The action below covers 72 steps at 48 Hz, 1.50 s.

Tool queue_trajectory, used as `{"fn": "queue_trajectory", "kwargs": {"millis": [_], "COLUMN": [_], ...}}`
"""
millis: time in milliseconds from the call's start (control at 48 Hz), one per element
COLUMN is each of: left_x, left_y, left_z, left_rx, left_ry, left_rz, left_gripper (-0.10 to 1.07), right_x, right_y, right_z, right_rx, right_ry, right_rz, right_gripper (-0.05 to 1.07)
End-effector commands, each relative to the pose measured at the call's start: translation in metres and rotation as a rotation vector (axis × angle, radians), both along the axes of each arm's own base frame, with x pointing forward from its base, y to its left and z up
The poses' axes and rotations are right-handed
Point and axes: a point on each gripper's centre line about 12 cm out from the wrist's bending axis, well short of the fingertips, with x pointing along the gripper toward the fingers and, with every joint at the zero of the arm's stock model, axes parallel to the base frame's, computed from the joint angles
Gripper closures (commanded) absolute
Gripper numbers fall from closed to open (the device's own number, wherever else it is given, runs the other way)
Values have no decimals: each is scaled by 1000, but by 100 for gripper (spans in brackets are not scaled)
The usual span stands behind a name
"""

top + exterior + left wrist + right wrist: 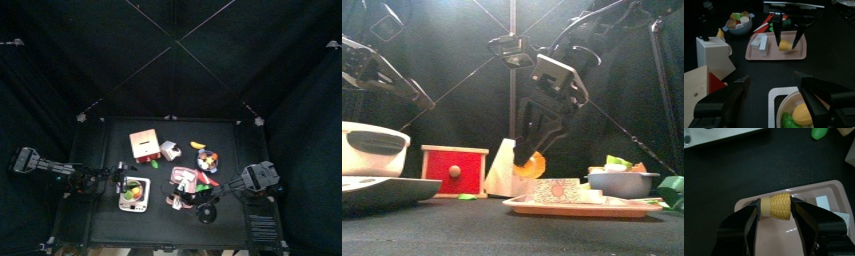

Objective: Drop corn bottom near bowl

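Black table [160,190], black curtains, right pincer [777,210] clamped on corn [779,206], left pincer [769,85] apart.

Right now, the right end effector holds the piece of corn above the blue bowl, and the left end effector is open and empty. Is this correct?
Not quite. The right end effector does hold the corn, but above the pink tray, not the blue bowl; the right wrist view and the left wrist view both show this. The left end effector is indeed open and empty.

Black curtains [80,50] enclose a seemingly dim black table [107,150]
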Motion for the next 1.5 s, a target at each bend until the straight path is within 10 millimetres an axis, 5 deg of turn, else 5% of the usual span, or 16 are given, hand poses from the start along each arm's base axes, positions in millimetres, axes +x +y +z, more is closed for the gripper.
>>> {"fn": "queue_trajectory", "kwargs": {"millis": [0, 125, 208, 458, 688, 979, 1271, 1479], "left_x": [4, 5, 5, 6, 5, 5, 5, 6], "left_y": [1, 1, 1, 1, 2, 2, 5, 5], "left_z": [9, 10, 10, 13, 12, 13, 12, 12], "left_rx": [6, 4, 7, 32, 38, 48, 57, 65], "left_ry": [-32, -35, -35, -56, -55, -57, -54, -55], "left_rz": [7, 6, 5, 0, 2, -1, 6, 2], "left_gripper": [-3, -3, -3, -3, -3, -3, -3, -3], "right_x": [-8, -43, -77, -162, -215, -216, -219, -218], "right_y": [-15, -40, -56, -92, -117, -78, -70, -71], "right_z": [45, 78, 83, 59, 36, 5, -17, -18], "right_rx": [-6, -49, -81, 16, 116, 321, 336, 322], "right_ry": [-76, -72, -32, -86, -70, 8, 68, 71], "right_rz": [-71, -225, -360, -666, -888, -685, -641, -633], "right_gripper": [25, 25, 25, 25, 25, 25, 23, 8]}}
